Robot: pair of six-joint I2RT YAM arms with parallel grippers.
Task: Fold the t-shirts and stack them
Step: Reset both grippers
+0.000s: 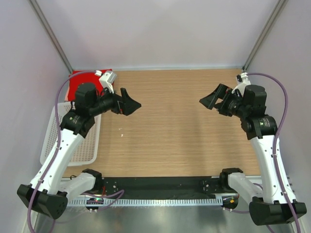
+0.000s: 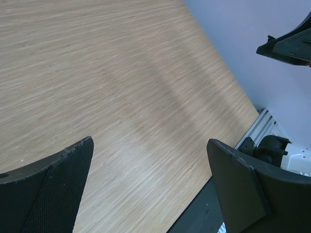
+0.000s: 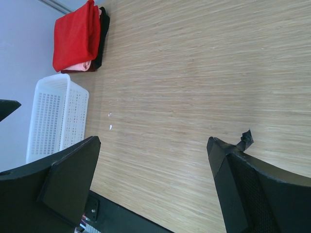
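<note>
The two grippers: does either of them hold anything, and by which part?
Nothing is held. The left gripper and the right gripper are both open above the table; the t-shirts lie stacked at its far left corner.

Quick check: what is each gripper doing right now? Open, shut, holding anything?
Left gripper: open, holding nothing.
Right gripper: open, holding nothing.

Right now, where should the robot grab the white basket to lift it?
Probably the long rim of the white mesh basket facing the middle of the wooden table, from straight above: it sits upright, open-topped, so that thin wall fits between open jaws.
</note>
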